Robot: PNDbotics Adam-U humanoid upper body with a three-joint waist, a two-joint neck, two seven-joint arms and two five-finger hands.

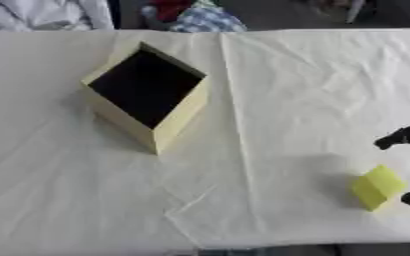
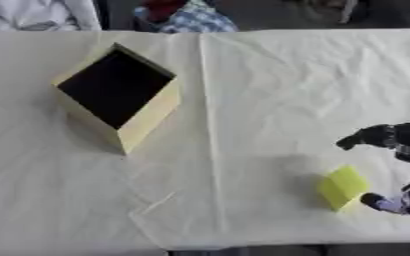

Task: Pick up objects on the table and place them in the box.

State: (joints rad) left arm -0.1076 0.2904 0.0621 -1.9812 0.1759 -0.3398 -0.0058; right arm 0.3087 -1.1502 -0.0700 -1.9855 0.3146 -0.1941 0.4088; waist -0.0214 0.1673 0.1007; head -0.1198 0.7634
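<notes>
The bench (image 1: 287, 90) fills nearly the whole view, covered with a creased pale cloth (image 2: 270, 80) that has a long fold running from far to near just right of centre. Beyond the far edge lie bundles of fabric, white at the far left and checked blue with some red nearer the middle.

The box (image 1: 178, 122) stands on the left half of the bench, towards the far side. It is pale yellow outside and dark inside, open at the top, and turned so that one corner points to the near side. Nothing shows inside it but darkness.

The right hand (image 2: 401, 142) comes in at the right edge, about halfway between far and near. It is black, and its fingers (image 2: 359, 138) are spread apart, one pointing left above the block and another (image 2: 379, 201) reaching in low at the block's near right. That lower fingertip lies just beside the block or against it; I cannot tell which. The fingers are not wrapped round anything.

The block (image 2: 341, 186) is the smallest thing: a yellow-green piece with flat faces, resting on the cloth at the near right, well apart from the box. It sits tilted, one corner towards the near side, in the gap between the two spread fingers, with a soft shadow to its left.

The left hand shows in neither view.
</notes>
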